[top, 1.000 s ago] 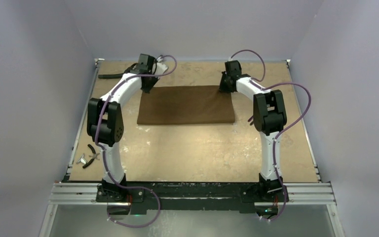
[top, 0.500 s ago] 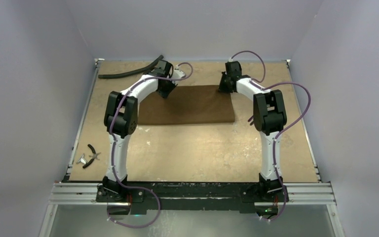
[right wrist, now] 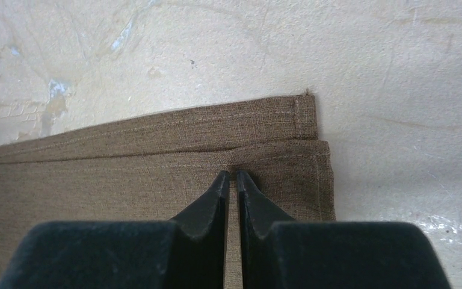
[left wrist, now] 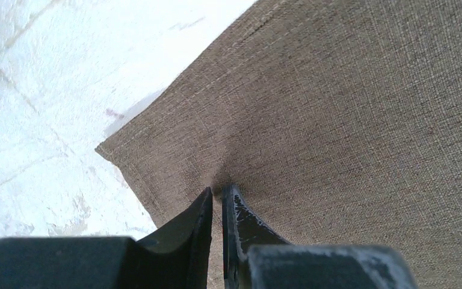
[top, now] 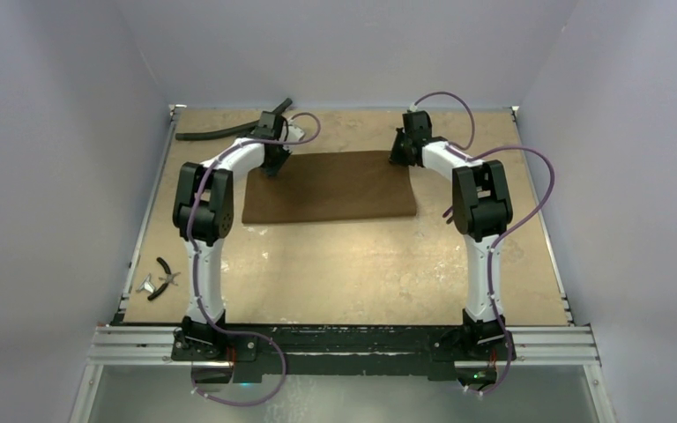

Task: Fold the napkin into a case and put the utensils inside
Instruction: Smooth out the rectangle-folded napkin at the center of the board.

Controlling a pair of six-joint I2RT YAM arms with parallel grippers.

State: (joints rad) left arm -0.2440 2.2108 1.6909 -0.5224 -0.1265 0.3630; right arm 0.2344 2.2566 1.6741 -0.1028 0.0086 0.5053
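Note:
The brown napkin [top: 331,187] lies flat and folded double in the middle of the table. My left gripper [top: 273,164] stands on its far left corner. In the left wrist view the jaws [left wrist: 218,191] are nearly together, with a small pucker of napkin [left wrist: 349,108] pinched at their tips. My right gripper [top: 398,157] is at the far right corner. Its jaws [right wrist: 233,174] are closed on the hem of the upper layer of napkin [right wrist: 126,180], and the lower layer shows beyond it. Pliers lie far off at the table's left near edge, small and dark.
A long black curved hose [top: 229,132] lies at the far left corner of the table, just behind my left wrist. Metal rails [top: 344,344] run along the near edge by the arm bases. Lilac walls enclose the table on three sides.
My left gripper swung right along the napkin's far edge, then came back to the far left corner. Both pairs of jaws closed a little further. The right arm stayed put.

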